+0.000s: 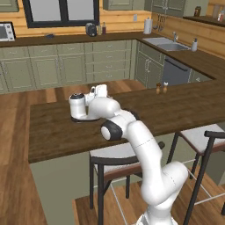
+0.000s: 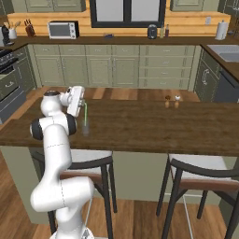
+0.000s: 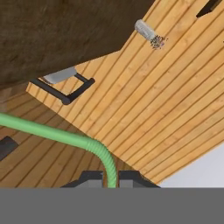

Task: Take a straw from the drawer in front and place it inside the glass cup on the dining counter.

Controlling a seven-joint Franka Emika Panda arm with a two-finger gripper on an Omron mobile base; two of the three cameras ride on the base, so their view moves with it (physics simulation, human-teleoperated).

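Note:
Over the left part of the dining counter (image 2: 163, 130) my gripper (image 2: 83, 105) is shut on the straw (image 2: 85, 114), a thin green stick that stands upright beside the hand. The straw's lower end reaches the glass cup (image 2: 86, 129), a small clear tumbler on the dark wood top; whether the tip is inside it I cannot tell. In the hand view the straw (image 3: 52, 133) rises from between the fingertips (image 3: 92, 178), bends at a ribbed joint and runs off to the left. In the left base view my hand (image 1: 99, 92) hangs above the dining counter (image 1: 176, 110). Drawer fronts are in view beyond the counter.
Two small shakers (image 2: 172, 101) stand mid-counter, also seen from the left (image 1: 161, 88). Black-framed stools (image 2: 196, 172) (image 1: 110, 158) are tucked under the near edge. Wall cabinets, a sink (image 1: 169, 44) and a microwave (image 2: 63, 29) lie beyond.

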